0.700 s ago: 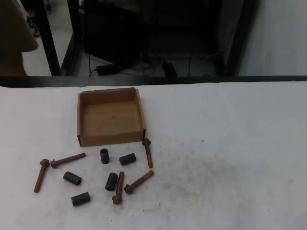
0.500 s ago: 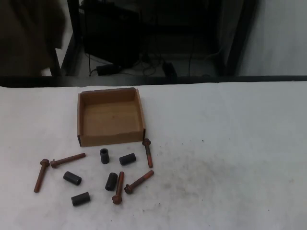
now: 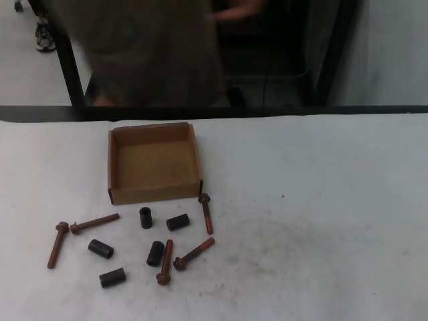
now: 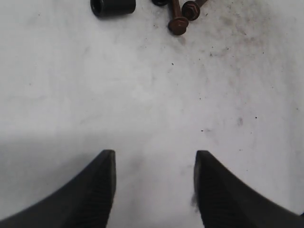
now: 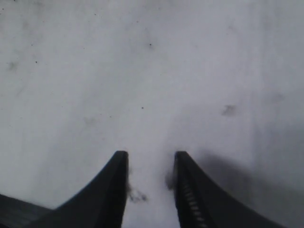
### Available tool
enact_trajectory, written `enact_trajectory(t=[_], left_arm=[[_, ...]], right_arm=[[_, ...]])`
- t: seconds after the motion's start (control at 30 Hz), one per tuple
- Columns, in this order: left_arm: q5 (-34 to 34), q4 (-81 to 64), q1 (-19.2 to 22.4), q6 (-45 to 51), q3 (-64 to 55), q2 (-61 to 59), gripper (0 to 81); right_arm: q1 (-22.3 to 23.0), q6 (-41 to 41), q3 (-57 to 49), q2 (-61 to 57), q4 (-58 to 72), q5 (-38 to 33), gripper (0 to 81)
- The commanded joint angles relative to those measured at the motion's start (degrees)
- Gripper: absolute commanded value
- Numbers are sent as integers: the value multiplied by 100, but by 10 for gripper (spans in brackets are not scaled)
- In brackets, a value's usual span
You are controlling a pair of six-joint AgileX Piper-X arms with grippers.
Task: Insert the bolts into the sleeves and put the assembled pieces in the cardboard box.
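Overhead, bolts (image 3: 206, 214) and sleeves (image 3: 177, 222) lie loose on the desk (image 3: 321, 200), just in front of the cardboard box (image 3: 155, 194). Left wrist: the left pincer (image 4: 154, 159) hangs spread near a sleeve (image 4: 113, 6); best gripped crosswise, I judge, leaving its bore clear. Right wrist: the right pincer (image 5: 150, 159) is slightly parted over the desk.

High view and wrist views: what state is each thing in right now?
cardboard box: open on top, empty.
bolts: all five loose on the bench, none in a sleeve.
sleeves: all five loose on the bench, none holding a bolt.
left gripper: jaws open, holding nothing.
right gripper: jaws open, holding nothing.
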State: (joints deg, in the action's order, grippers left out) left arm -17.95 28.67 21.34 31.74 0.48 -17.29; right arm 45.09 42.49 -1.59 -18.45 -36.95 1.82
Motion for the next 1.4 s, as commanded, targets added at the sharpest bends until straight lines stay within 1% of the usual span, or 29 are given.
enact_trajectory(t=[0.0,0.07,0.13,0.2,0.27,0.33,0.43,0.57,0.67,0.77,0.97,1.17,1.37], left_arm=[[-11,-87,-10,106,-48,-6,477],[-15,-203,-10,419,-48,-6,477],[-168,-477,-10,744,-48,-6,477],[-369,-999,-10,865,-48,-17,477],[-389,-1538,-10,851,-48,-16,477],[-146,-1998,-10,836,-48,-16,467],[306,-2035,-10,587,-48,-16,458],[380,-2037,-10,260,-213,-16,458],[543,-1926,-10,252,-346,-16,458],[766,-1668,-10,252,-495,-16,458],[765,-1387,-10,237,-555,-16,458],[745,-1121,-10,237,-555,-16,458],[675,-1112,-10,237,-555,-16,458]], right_arm=[[9,-2,7,35,39,-6,315],[9,38,7,35,84,-120,315],[9,432,-24,35,236,-361,315],[9,675,-86,35,463,-486,315],[9,687,-234,35,586,-464,315],[-6,687,-403,-2,597,-427,315],[-5,687,-717,-214,599,-426,315],[-5,516,-1163,-842,599,-483,315],[-5,283,-1585,-1631,599,-641,315],[-5,-135,-2138,-2565,599,-733,315],[-33,-1213,-3685,-4778,509,-688,315],[-465,-1867,-5635,-6835,-98,-686,315],[-880,-2366,-7409,-8351,-678,-686,315]])
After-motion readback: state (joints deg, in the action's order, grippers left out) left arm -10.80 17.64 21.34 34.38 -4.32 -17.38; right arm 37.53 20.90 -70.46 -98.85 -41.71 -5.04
